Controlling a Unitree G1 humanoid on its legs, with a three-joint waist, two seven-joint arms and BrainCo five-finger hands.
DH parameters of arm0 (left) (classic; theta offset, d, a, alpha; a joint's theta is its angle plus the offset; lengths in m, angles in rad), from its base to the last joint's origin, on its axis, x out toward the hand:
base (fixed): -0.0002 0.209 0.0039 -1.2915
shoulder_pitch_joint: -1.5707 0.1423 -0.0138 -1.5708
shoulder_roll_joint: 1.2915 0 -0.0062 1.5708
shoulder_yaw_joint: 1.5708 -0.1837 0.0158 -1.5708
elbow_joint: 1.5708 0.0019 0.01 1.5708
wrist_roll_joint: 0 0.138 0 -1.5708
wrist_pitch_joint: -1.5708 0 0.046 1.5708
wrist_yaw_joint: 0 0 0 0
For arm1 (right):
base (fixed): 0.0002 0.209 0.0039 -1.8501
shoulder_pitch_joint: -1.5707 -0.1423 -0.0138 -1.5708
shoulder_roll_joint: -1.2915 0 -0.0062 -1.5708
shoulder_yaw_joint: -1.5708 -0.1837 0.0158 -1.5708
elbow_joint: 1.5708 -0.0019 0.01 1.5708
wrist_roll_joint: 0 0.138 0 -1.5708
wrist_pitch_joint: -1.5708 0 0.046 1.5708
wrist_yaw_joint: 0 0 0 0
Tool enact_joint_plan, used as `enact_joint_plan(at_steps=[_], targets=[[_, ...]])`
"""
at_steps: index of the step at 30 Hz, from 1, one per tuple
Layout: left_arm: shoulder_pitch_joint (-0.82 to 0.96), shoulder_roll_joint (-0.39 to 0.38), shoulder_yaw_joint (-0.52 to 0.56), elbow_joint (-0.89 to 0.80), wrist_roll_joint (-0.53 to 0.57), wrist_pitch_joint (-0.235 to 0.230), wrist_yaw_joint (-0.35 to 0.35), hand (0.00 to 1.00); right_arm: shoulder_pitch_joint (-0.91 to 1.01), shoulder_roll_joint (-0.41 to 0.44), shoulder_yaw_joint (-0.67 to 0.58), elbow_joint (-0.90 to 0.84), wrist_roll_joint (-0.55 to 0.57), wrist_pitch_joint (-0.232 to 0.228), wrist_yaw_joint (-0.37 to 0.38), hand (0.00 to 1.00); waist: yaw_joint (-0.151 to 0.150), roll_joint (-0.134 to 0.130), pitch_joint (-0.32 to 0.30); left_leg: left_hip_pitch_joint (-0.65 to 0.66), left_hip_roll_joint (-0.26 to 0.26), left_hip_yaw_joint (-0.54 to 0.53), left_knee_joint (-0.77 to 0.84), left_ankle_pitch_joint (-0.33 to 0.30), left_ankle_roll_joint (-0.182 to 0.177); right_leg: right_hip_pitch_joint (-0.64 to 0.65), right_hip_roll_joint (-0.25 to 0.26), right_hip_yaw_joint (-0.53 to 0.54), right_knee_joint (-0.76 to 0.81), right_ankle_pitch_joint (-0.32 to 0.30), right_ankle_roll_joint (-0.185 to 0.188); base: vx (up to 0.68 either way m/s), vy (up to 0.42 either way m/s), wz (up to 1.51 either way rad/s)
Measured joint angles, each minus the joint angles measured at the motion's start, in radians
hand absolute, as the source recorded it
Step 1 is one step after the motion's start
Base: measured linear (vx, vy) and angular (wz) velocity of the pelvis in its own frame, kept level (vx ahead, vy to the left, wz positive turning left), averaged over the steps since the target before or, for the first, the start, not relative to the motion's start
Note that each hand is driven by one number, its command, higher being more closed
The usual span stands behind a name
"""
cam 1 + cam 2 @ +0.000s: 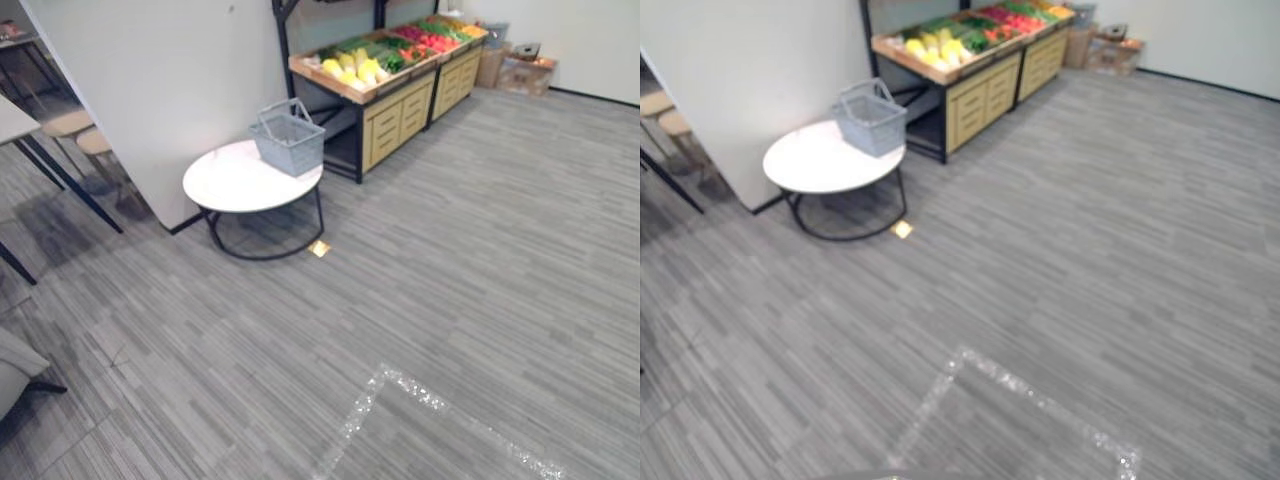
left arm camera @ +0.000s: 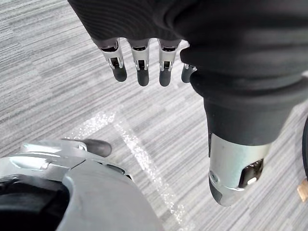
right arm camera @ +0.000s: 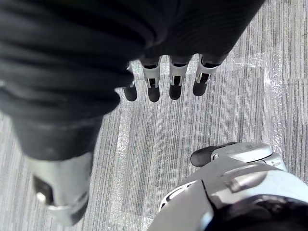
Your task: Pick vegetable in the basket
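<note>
Fingers [image 2: 140, 67] slack on left hand [image 2: 144, 21], right hand [image 3: 168, 29]; basket [image 1: 288, 140] at table's [image 1: 225, 182] edge.

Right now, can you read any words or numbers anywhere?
No readable text anywhere.
The grey basket and white table bear none.
Cardboard boxes beyond the vegetable stand: too small to tell.
Yellow floor marker: nothing legible.

Round white table [image 1: 230, 182] bearing a grey basket [image 1: 289, 140] at its edge, beside a wooden stand [image 1: 400, 115] laden with vegetables [image 1: 357, 68], both on grey striped floor [image 1: 480, 260].
</note>
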State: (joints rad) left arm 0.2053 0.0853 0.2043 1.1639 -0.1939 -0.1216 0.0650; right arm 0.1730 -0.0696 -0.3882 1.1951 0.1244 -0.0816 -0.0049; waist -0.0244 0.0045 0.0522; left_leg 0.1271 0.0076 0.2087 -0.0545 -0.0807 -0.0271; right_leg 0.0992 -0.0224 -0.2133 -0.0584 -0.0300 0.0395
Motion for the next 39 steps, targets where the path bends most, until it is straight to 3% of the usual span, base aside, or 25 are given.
enact_joint_plan(at_steps=[8,20,29,34,39], targets=[[-0.012,-0.006,0.029,0.01,0.002,-0.001,0.021,0.0,-0.025,0.01,-0.035,-0.001,0.0,-0.015,-0.006,0.0,0.001,-0.002,0.006,0.021,0.004,0.005,0.0,-0.012,-0.018,0.025,0.004,0.001,-0.013,-0.001,0.004,0.02,-0.018,-0.02],[-0.011,-0.012,0.032,0.009,0.004,-0.003,0.051,0.0,-0.018,0.001,0.017,-0.013,0.001,-0.033,-0.008,0.0,0.001,-0.004,0.014,0.022,0.015,0.027,0.001,-0.007,-0.01,0.023,0.014,0.008,-0.027,-0.005,0.009,-0.07,-0.034,-0.05],[-0.008,-0.013,0.027,-0.01,0.062,-0.034,0.11,0.0,-0.014,-0.009,0.058,-0.023,-0.048,-0.062,-0.029,0.0,0.001,0.002,0.007,0.025,0.021,0.026,-0.014,-0.008,-0.013,0.024,0.024,0.003,-0.033,0.0,0.001,0.02,-0.031,0.01],[-0.014,-0.016,0.028,-0.034,0.088,-0.078,0.164,0.0,-0.015,-0.006,0.085,-0.034,-0.048,-0.075,-0.039,0.0,0.002,-0.006,0.007,0.024,0.02,0.027,-0.014,-0.011,-0.017,0.025,0.023,0.002,-0.032,0.0,0.001,0.0,-0.008,0.0],[-0.015,-0.019,0.025,-0.059,0.078,-0.083,0.161,0.0,-0.017,-0.009,0.124,-0.061,-0.047,-0.094,-0.038,0.0,0.001,-0.006,0.008,0.021,0.018,0.027,-0.01,-0.011,-0.018,0.018,0.021,0.003,-0.028,0.0,0.001,-0.04,-0.015,0.0]])
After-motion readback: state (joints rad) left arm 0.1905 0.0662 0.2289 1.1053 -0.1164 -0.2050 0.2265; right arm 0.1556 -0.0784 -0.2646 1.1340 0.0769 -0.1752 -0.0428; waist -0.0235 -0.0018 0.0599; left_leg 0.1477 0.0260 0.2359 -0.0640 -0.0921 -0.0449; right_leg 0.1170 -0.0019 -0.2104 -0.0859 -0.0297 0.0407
